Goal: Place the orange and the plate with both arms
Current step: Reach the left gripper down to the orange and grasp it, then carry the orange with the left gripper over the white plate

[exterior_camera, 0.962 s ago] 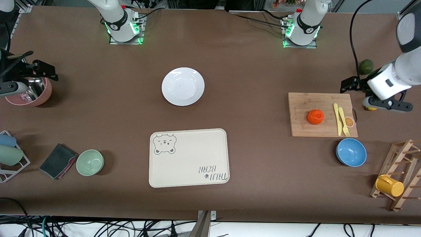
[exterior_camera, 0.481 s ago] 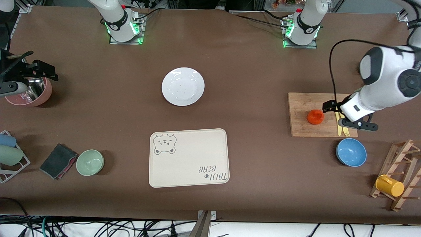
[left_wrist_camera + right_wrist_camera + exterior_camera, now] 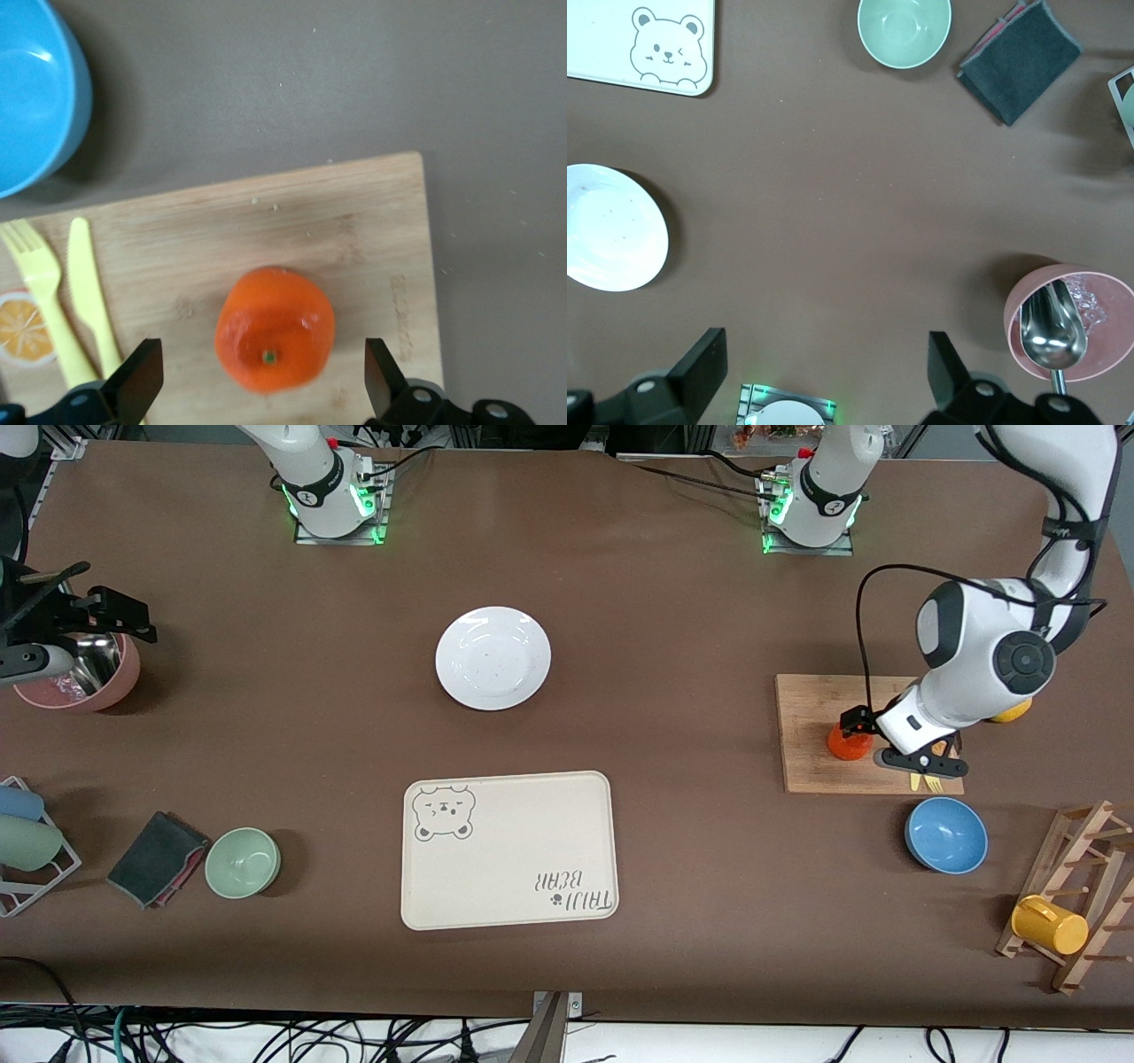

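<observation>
On the cutting board: the orange [image 3: 846, 743] sits on the wooden cutting board [image 3: 811, 713] toward the left arm's end of the table [image 3: 656, 620], beside a yellow knife [image 3: 91, 297] and fork [image 3: 40, 292].
Left gripper [image 3: 261, 381]: over the orange, fingers [image 3: 133, 381] spread wide on either side of it, not touching it.
Plate [image 3: 493, 658]: white, bare, mid-table, farther from the front camera than the cream bear tray [image 3: 508, 850].
Right gripper [image 3: 84, 615]: waits above a pink bowl [image 3: 84, 677] holding a metal spoon [image 3: 1050, 332], fingers apart, holding nothing.
Blue bowl [image 3: 945, 834]: near the board, nearer to the front camera.
</observation>
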